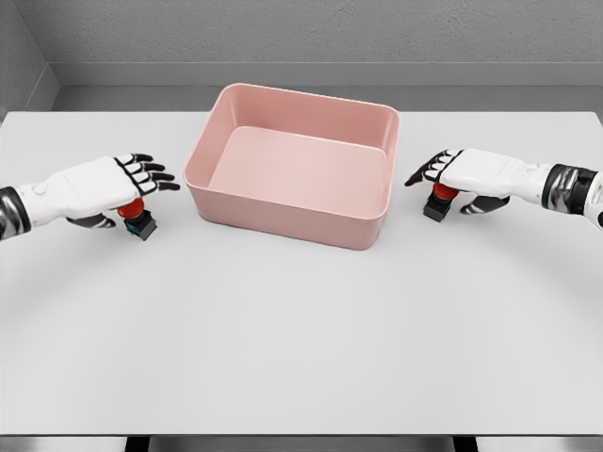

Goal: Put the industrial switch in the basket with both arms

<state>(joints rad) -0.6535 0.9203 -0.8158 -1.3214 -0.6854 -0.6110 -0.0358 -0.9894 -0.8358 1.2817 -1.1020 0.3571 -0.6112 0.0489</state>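
Pink basket (363, 235) sat mid-desk toward the far edge. Left hand (121, 184) and right hand (459, 174) each covered a switch (139, 220) (439, 201), fingers open but bent, neither gripping yet.

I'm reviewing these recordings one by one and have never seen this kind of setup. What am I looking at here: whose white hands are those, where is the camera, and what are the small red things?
This is a simulator's render, seen from a camera on a humanoid robot's head, looking down at a white table. The two white arms are the robot's own. A pink basket stands in the middle, empty. Each small red-and-black thing is an industrial switch: the left hand is over the left switch, the right hand over the right switch. Whether the hands already grip them I cannot tell; neither switch is in the basket yet.
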